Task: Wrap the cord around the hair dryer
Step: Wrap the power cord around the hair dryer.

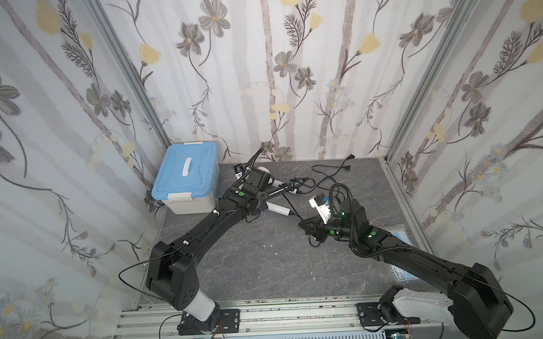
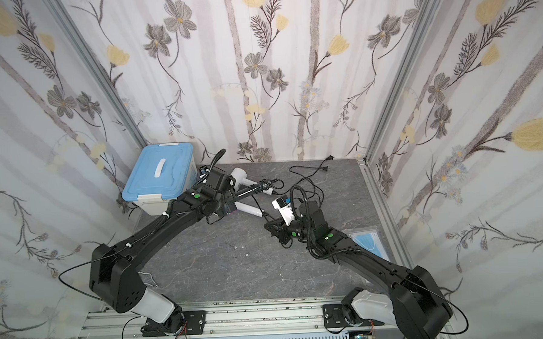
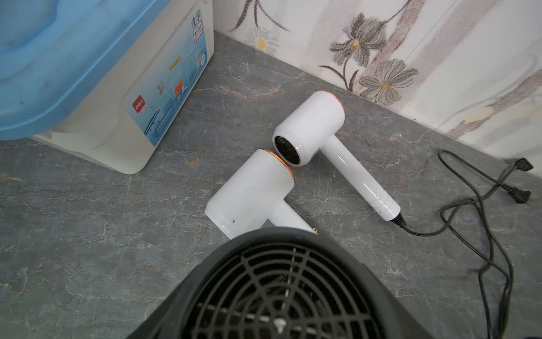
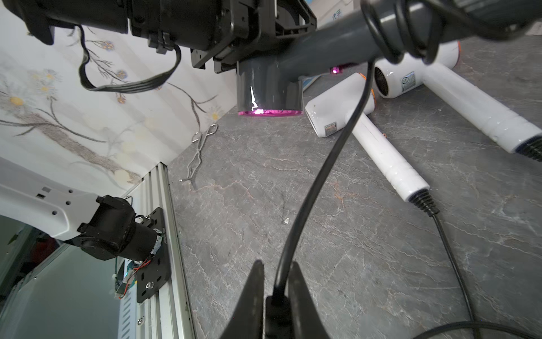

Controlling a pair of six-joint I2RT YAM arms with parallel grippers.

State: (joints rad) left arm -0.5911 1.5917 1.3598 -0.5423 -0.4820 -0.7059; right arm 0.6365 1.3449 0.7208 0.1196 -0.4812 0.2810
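A dark grey hair dryer point(image 4: 269, 88) with a magenta rim hangs above the table, and my left gripper point(image 1: 256, 207) is shut on its barrel. Its rear grille point(image 3: 278, 293) fills the near part of the left wrist view and hides the jaws. The handle point(image 1: 285, 188) points right in both top views. The black cord point(image 4: 322, 176) lies in a few loops point(image 4: 407, 32) round the handle. From there it drops to my right gripper point(image 4: 275, 264), which is shut on it low over the table point(image 1: 307, 227).
Two white hair dryers point(image 3: 311, 126) point(image 3: 252, 193) lie on the grey table under the left arm, their cords and plugs point(image 3: 522, 196) trailing toward the back wall. A blue-lidded box point(image 1: 185, 177) stands back left. Also here: wire tongs point(image 4: 199, 149) and a mask pack point(image 2: 366, 238).
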